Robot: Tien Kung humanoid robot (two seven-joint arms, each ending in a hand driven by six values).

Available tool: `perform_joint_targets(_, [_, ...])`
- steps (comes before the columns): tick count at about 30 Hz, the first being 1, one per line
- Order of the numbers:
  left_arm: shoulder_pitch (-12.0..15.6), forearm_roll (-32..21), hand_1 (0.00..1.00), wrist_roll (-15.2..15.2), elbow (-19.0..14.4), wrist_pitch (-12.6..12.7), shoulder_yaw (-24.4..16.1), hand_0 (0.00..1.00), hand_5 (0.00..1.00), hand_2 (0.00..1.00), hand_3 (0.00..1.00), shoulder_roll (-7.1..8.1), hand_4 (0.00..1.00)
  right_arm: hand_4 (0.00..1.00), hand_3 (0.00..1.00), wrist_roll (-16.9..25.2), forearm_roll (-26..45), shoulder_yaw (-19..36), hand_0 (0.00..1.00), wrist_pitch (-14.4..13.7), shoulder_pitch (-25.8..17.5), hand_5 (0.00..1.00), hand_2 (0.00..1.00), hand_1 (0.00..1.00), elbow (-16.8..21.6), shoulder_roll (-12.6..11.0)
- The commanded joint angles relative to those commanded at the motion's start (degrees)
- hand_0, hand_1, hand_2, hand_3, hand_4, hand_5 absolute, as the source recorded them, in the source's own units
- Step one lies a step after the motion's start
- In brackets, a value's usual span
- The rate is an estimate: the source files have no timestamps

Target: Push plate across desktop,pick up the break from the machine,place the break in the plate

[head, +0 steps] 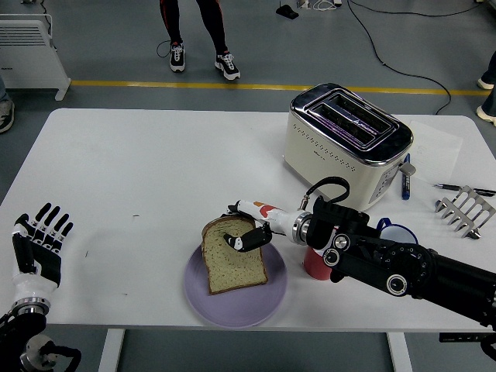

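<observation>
White table (139,170): bread slice (234,264) flat on purple plate (267,298), right robot hand (246,231) pinching its top edge.

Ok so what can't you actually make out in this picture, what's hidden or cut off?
All in the head view:
- Red cup: mostly hidden behind the right arm.
- Blue cup: only its rim shows above that arm.
- Purple plate: its middle is covered by the bread slice.
- Right hand: its fingers are at the slice's top edge; too small to tell whether they grip it.
- Left hand: its arm is cut off by the bottom-left corner.
</observation>
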Motion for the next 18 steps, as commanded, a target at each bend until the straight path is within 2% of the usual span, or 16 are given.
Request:
perform_joint_targets(3, [-0.1, 0.0, 0.772, 0.0, 0.0, 0.0, 0.0, 0.789, 0.998, 0.816, 0.735, 0.00, 0.502, 0.629, 0.879, 0.9, -0.6, 0.4, 0.811, -0.8, 0.0, 0.256, 0.854, 0.816, 0.1, 0.1])
perform_joint_targets(4, [-0.1, 0.1, 0.771, 0.0, 0.0, 0.0, 0.0, 0.788, 0.998, 0.814, 0.734, 0.00, 0.501, 0.711, 0.969, 1.2, -0.7, 0.5, 0.921, -1.2, 0.1, 0.290, 0.961, 0.894, 0.1, 0.2])
perform_joint_targets(11, [-0.3, 0.0, 0.772, -0.1, 0.0, 0.1, -0.1, 0.786, 0.998, 0.813, 0.733, 0.00, 0.501, 0.716, 0.977, 5.0, -2.3, 2.3, 0.943, -7.6, 0.1, 0.283, 0.977, 0.909, 0.7, 0.0])
perform_joint_targets(15, [-0.3, 0.0, 0.772, -0.1, 0.0, 0.1, -0.2, 0.786, 0.998, 0.813, 0.733, 0.00, 0.501, 0.716, 0.977, 7.9, -1.8, 4.6, 0.943, -9.1, -0.1, 0.283, 0.977, 0.909, 3.7, -1.0])
perform_joint_targets(16, [-0.3, 0.1, 0.770, -0.1, -0.1, 0.1, -0.2, 0.786, 0.998, 0.812, 0.732, 0.00, 0.500, 0.705, 0.938, 8.9, -1.5, 5.6, 0.917, -8.9, -0.4, 0.279, 0.941, 0.890, 5.0, -1.5])
perform_joint_targets(18, [-0.3, 0.2, 0.770, -0.1, -0.4, 0.1, -0.4, 0.786, 0.998, 0.812, 0.732, 0.00, 0.500, 0.705, 0.938, 10.7, -0.6, 7.5, 0.917, -8.4, -1.0, 0.279, 0.941, 0.890, 8.1, -2.4])
